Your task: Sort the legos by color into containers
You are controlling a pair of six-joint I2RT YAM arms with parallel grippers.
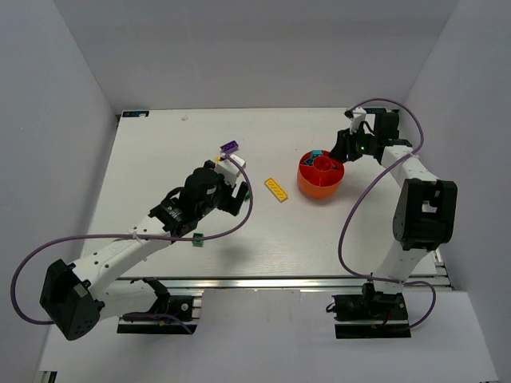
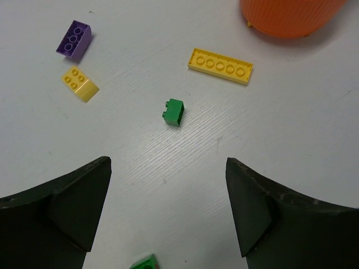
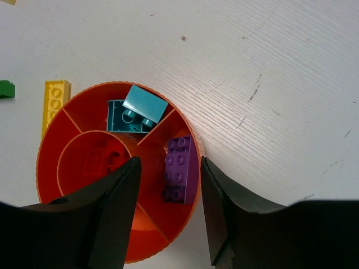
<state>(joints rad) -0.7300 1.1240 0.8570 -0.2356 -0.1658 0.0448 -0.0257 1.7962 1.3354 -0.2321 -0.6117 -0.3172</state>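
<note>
Left gripper [image 2: 168, 163] jaws wide apart, empty, over white worktop [image 2: 291, 123]. Small green studded plastic brick [image 2: 174, 112] lies just beyond the jaws, left of round orange-red divided plastic bowl [image 3: 84, 106]; closing off-centre may flick it away. Right gripper [image 3: 169, 162] jaws apart above bowl; lowering may hit its dividers.

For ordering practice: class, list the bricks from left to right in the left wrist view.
In order: purple brick, green brick at bottom edge, middle green brick, long yellow brick; small yellow brick overlaps purple.

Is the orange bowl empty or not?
Not empty: the bowl holds teal bricks, a purple brick and a red brick in separate compartments.
</note>
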